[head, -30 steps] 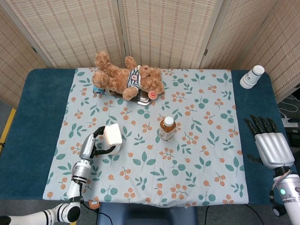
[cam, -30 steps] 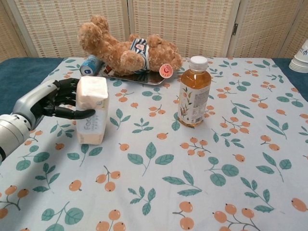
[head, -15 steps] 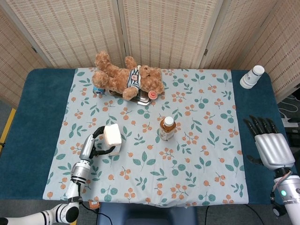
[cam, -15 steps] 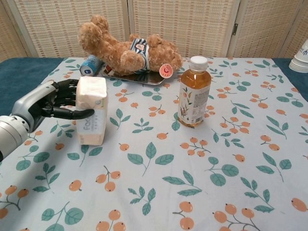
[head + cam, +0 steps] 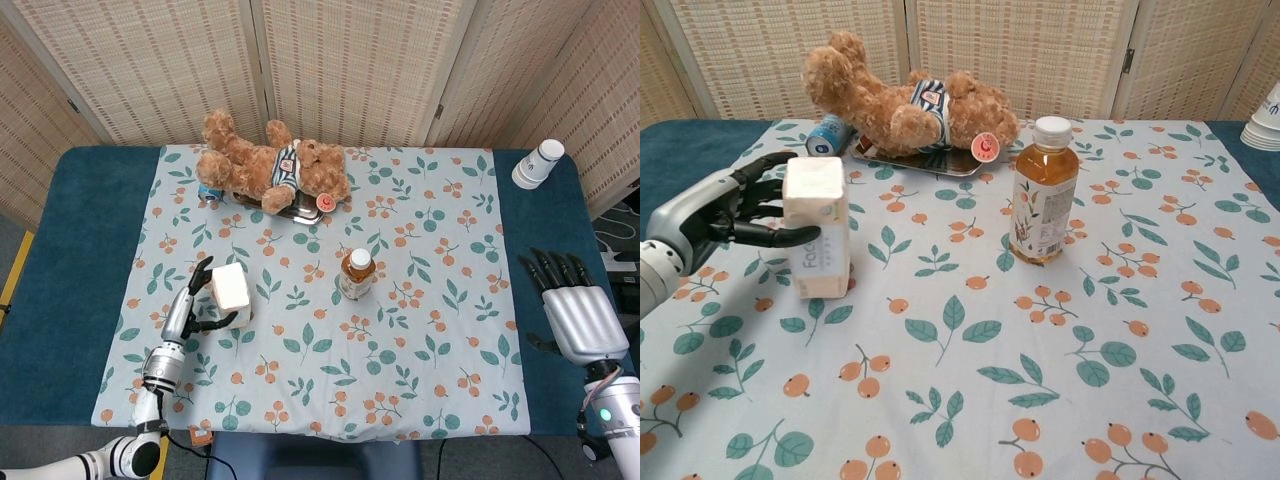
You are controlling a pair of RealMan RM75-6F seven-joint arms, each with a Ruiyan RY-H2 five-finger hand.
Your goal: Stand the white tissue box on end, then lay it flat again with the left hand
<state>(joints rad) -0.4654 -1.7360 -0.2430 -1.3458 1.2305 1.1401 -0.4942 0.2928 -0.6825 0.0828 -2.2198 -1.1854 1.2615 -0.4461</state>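
The white tissue box [image 5: 230, 291] stands on end on the floral cloth at the left, tilted slightly left in the chest view [image 5: 817, 228]. My left hand [image 5: 187, 308] grips it from the left side. Its thumb lies across the box's front face and its fingers [image 5: 762, 180] reach round the back. My right hand [image 5: 575, 310] hovers open at the table's right edge, fingers spread, far from the box and holding nothing.
A tea bottle [image 5: 1042, 190] stands mid-table. At the back, a teddy bear [image 5: 905, 98] lies on a dark tray [image 5: 930, 160] with a blue can [image 5: 826, 134] beside it. Stacked paper cups [image 5: 538, 163] stand at the far right corner.
My left hand has drawn the upright box a little to the left and nearer the table's left side. The right hand has barely shifted.
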